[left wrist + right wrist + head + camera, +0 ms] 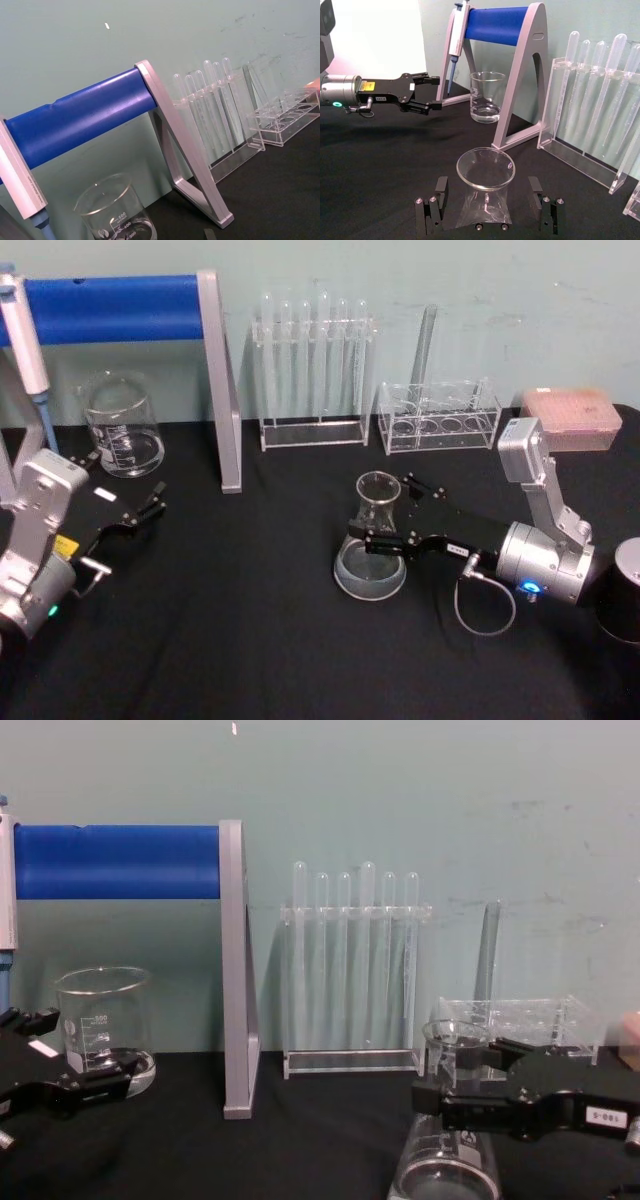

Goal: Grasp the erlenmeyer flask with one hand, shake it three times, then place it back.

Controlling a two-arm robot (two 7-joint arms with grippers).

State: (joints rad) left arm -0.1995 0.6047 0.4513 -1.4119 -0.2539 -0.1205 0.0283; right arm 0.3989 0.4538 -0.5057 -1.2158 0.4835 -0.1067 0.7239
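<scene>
Head view: the erlenmeyer flask [375, 535] stands upright on the black table [250, 640], right of centre. The right gripper [381, 508] reaches in from the right edge, its jaws apart on either side of the neck. The left gripper [152, 503] idles near the left edge, jaws apart. Right wrist view: a gap shows between each jaw and the glass, with the flask roughly midway. Chest view: the jaws sit level with the lower neck, under the flared rim. Judging by this, close slowly and evenly so both jaws meet the neck together, then lift straight up before shaking.
</scene>
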